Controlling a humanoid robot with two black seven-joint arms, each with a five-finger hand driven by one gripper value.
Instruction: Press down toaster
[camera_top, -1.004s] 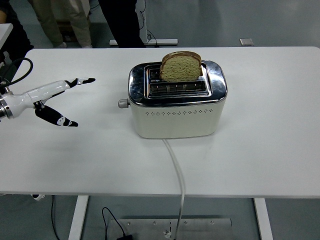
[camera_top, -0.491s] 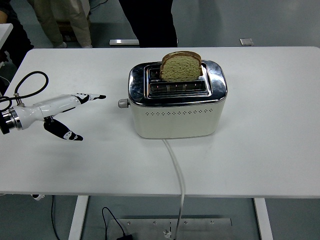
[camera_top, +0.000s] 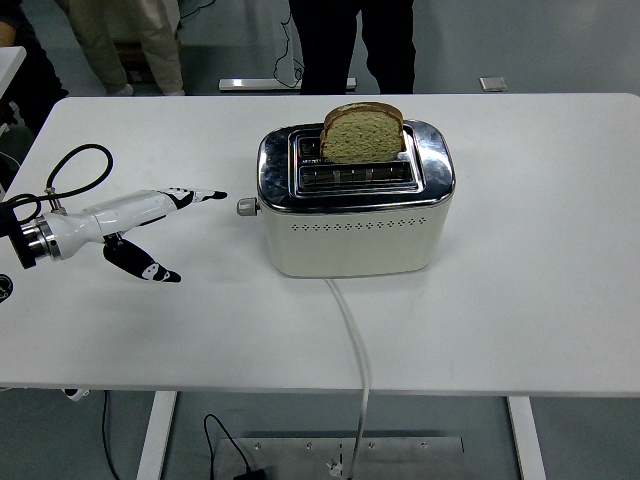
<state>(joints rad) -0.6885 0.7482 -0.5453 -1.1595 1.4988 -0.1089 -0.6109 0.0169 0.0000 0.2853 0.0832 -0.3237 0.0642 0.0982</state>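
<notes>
Head view showed a white table (camera_top: 540, 300) with a toaster (camera_top: 355, 205) standing near its middle, slightly toward the far side. The left robot hand (camera_top: 150, 230) reached in from the left edge, its fingers spread wide and holding nothing, one long fingertip pointing toward the toaster and lying close to the small lever knob (camera_top: 243, 207) that stuck out of the toaster's left end. The hand and the knob were near but not touching. To do the press well, the fingertip probably needed to come over the top of the knob, settle on it squarely, and push straight down without shoving the toaster sideways, since nothing braced it. The toaster was cream-coloured with a shiny chrome top, a row of small holes along its front, and two slots. A slice of brown bread (camera_top: 363, 132) stood tall out of the far slot, which suggested the lever was not yet down; the near slot looked empty. A white cord (camera_top: 355, 350) ran from the toaster's front over the table's near edge. A person's legs (camera_top: 350, 45) showed beyond the far edge.
</notes>
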